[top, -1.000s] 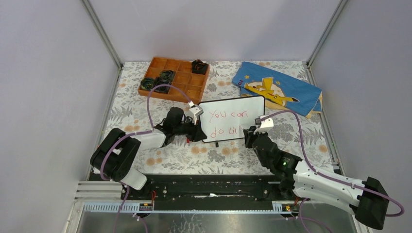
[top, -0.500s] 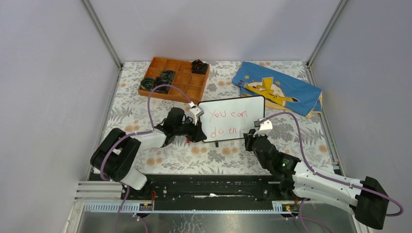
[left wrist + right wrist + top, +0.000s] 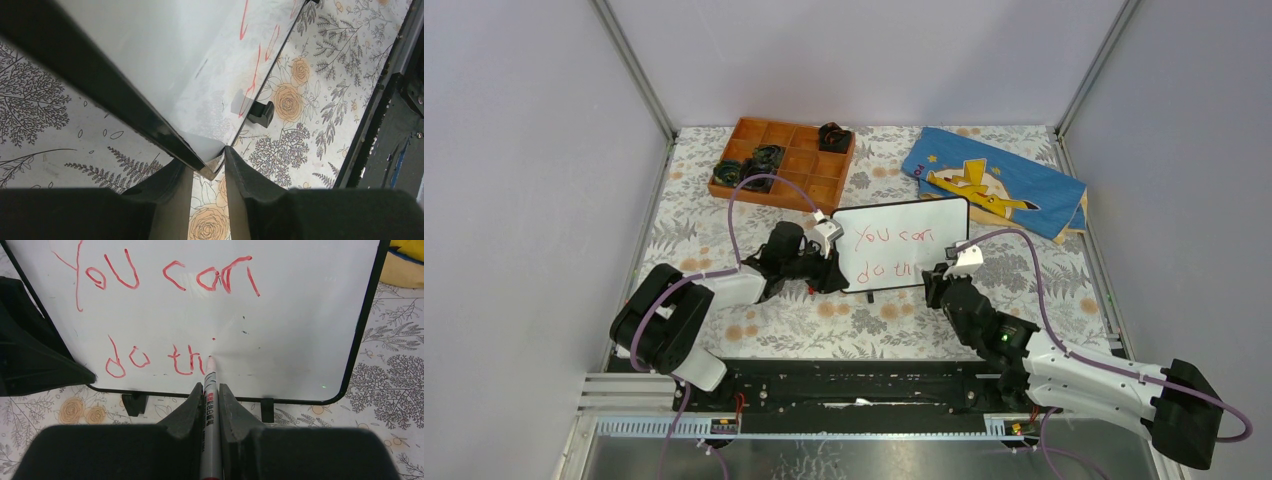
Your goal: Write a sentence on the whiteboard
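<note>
Black-framed whiteboard [image 3: 946,222] standing, unfinished red sentence [image 3: 172,279] "You can do thi"

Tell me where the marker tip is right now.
In the right wrist view the marker, pinched in the right gripper, has its tip at the whiteboard, on the second line just right of the red "th".

the whiteboard [image 3: 902,243] stands in the middle. an orange tray [image 3: 809,170] and blue cloth [image 3: 994,183] fill the back. the surface [image 3: 864,318] in front is open.
</note>
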You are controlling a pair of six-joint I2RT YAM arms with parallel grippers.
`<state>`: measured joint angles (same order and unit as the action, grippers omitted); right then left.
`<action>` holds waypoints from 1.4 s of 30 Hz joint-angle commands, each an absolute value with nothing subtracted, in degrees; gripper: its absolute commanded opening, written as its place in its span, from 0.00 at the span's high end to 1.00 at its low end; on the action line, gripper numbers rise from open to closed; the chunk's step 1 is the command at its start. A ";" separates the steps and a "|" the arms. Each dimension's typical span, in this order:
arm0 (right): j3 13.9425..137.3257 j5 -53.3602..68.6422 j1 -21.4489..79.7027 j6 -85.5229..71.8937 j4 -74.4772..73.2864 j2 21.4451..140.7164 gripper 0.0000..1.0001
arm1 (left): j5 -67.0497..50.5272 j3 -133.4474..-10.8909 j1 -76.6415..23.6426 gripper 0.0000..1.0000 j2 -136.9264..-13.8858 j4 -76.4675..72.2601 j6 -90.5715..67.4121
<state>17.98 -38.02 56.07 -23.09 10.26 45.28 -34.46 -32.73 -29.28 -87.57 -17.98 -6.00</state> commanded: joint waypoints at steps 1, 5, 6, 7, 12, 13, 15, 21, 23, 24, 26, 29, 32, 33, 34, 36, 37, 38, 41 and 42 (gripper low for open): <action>20.87 -40.15 55.72 -21.91 13.96 45.48 1.00 | -33.17 -33.44 -29.71 0.65 -86.74 -17.45 -4.48; 21.04 -41.08 55.70 -21.71 14.29 46.40 1.00 | -33.24 -33.47 -29.79 0.65 -86.75 -17.41 -4.48; 21.01 -41.31 55.72 -21.71 14.51 46.73 1.00 | -33.14 -33.48 -29.78 0.65 -86.75 -17.36 -4.48; 20.97 -41.47 55.72 -21.59 14.91 47.05 1.00 | -33.14 -33.49 -29.83 0.65 -86.75 -17.32 -4.42; 20.95 -42.00 55.62 -21.31 15.46 48.88 1.00 | -32.97 -33.48 -29.97 0.65 -86.76 -17.14 -4.31; 20.96 -42.08 55.63 -21.35 15.40 49.13 1.00 | -32.89 -33.49 -30.04 0.65 -86.74 -17.07 -4.31; 20.72 -42.19 55.61 -21.52 15.34 49.61 1.00 | -32.86 -33.47 -30.06 0.65 -86.70 -17.05 -4.22; 20.01 -41.97 55.61 -21.97 13.86 49.24 1.00 | -32.87 -33.57 -30.15 0.66 -86.90 -16.91 -4.13; 19.60 -41.86 55.59 -21.97 13.35 48.61 1.00 | -32.87 -33.56 -30.15 0.66 -86.92 -16.89 -4.13; 19.53 -41.84 55.63 -21.97 13.09 48.34 1.00 | -32.76 -33.57 -30.15 0.66 -86.92 -16.88 -4.13; 19.34 -41.62 55.59 -21.96 12.61 48.05 1.00 | -32.85 -33.57 -30.21 0.66 -86.97 -16.88 -4.13; 18.95 -41.28 55.59 -22.21 12.23 47.90 1.00 | -32.73 -33.66 -30.23 0.66 -87.11 -16.79 -4.11; 18.64 -40.67 55.59 -22.51 12.00 48.05 1.00 | -32.68 -33.60 -30.30 0.66 -87.10 -16.70 -3.96; 18.57 -40.47 55.63 -22.62 11.89 48.07 1.00 | -32.70 -33.65 -30.32 0.66 -87.10 -16.70 -3.96; 18.50 -40.36 55.63 -22.74 11.75 48.15 1.00 | -32.66 -33.66 -30.32 0.66 -87.10 -16.70 -3.96; 18.38 -40.17 55.63 -23.03 11.57 48.05 1.00 | -32.56 -33.66 -30.32 0.66 -87.24 -16.70 -3.96; 18.37 -40.01 55.63 -23.14 11.37 48.03 1.00 | -32.56 -33.64 -30.31 0.66 -87.26 -16.70 -3.96; 18.29 -39.87 55.59 -23.27 11.22 47.99 1.00 | -32.57 -33.66 -30.32 0.66 -87.27 -16.70 -3.96; 17.91 -39.50 55.62 -23.75 10.74 47.72 1.00 | -32.53 -33.67 -30.32 0.66 -87.21 -16.69 -3.95; 17.85 -39.29 55.63 -23.94 10.58 47.60 1.00 | -32.52 -33.64 -30.38 0.66 -87.19 -16.66 -3.95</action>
<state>18.31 -39.42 56.07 -22.79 11.27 48.51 -33.52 -32.75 -29.98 -87.57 -16.71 -5.39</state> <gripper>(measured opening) 0.159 0.344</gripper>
